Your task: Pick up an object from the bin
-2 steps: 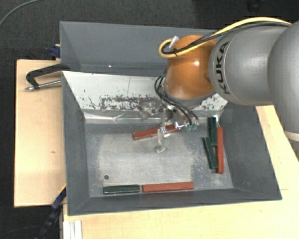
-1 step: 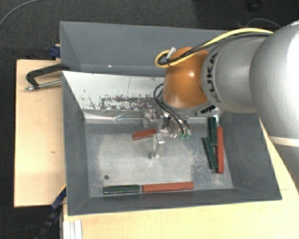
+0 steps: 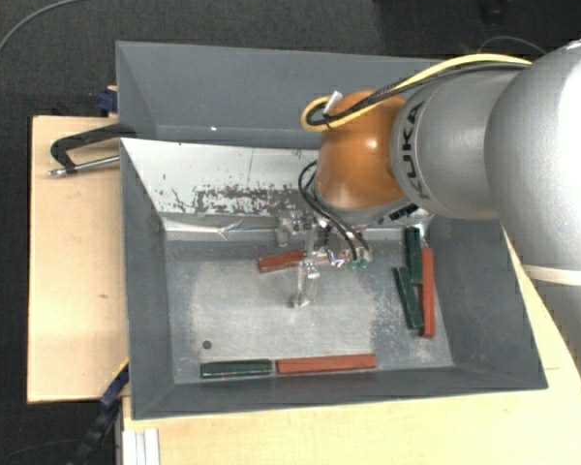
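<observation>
Centrally, metal pincer (image 3: 303,289) beside flat red-brown stick (image 3: 276,261), speckled grey bin (image 3: 143,298); pincer's opening indiscernible.

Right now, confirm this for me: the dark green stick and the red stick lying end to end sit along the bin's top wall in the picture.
Wrong wall. The dark green stick and the red stick lying end to end sit along the bin's bottom wall in the picture; the camera view shows it.
</observation>
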`<action>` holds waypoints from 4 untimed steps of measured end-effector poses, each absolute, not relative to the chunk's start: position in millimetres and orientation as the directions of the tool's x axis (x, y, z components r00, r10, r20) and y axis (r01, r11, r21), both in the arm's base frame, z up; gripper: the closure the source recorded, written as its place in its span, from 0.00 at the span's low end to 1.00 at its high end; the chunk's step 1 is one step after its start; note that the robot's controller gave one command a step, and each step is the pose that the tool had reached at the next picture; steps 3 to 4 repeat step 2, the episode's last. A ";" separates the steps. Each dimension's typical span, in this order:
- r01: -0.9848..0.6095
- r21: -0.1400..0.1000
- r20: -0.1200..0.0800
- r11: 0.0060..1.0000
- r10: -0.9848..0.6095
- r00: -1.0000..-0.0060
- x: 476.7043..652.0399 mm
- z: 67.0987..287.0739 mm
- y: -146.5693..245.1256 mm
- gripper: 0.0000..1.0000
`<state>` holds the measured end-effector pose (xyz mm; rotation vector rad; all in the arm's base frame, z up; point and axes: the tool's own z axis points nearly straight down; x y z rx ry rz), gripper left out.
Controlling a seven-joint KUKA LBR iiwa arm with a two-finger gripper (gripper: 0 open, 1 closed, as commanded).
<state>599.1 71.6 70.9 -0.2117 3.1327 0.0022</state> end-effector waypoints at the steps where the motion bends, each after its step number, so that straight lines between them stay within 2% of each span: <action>1: -0.135 0.001 -0.002 0.991 -0.135 -0.991 599.1 70.8 71.7 1.00; 2: -0.135 0.001 -0.012 0.991 -0.135 -0.991 602.1 126.0 72.4 1.00; 4: -0.135 0.001 -0.012 0.991 -0.135 -0.991 602.1 126.0 72.4 1.00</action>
